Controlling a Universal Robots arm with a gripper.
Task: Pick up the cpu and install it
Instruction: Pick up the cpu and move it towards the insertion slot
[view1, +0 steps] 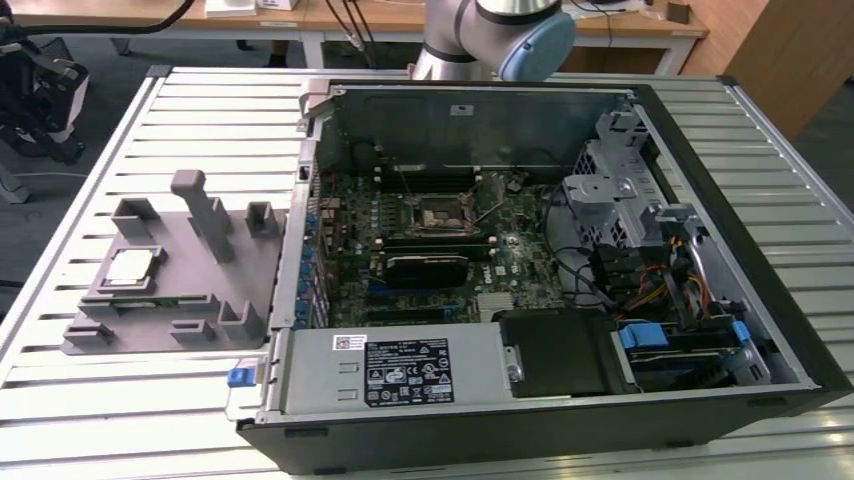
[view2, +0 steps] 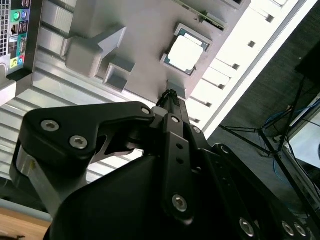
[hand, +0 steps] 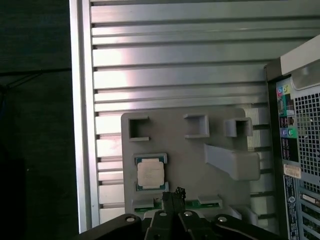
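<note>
Exterior view: grey fixture (view1: 187, 262) lies on the slatted metal table (view1: 80, 400), just beside the open computer case (view1: 534, 445), on the exterior view's left of it; cpu (view1: 130, 268) lies flat in a shallow square pocket of the fixture, silver top up, on the fixture's side away from the case; memory stick (view1: 140, 300) lies in a fixture slot just beside the cpu pocket; black socket frame (view1: 437, 214) sits on the board inside the case, well apart from the fixture, with nothing seated in it; arm (view1: 494, 30) rises beyond the case, its gripper hanging on the fixture's side

First wrist view: gripper (hand: 172, 196) hangs above the fixture, tips over the memory-stick slot, near the cpu (hand: 151, 175) but apart from it; fingers clenched together, nothing between them

Second wrist view: gripper (view2: 170, 97) clenched and empty here too, above the fixture's edge; cpu (view2: 186, 54) in its pocket, untouched
</note>
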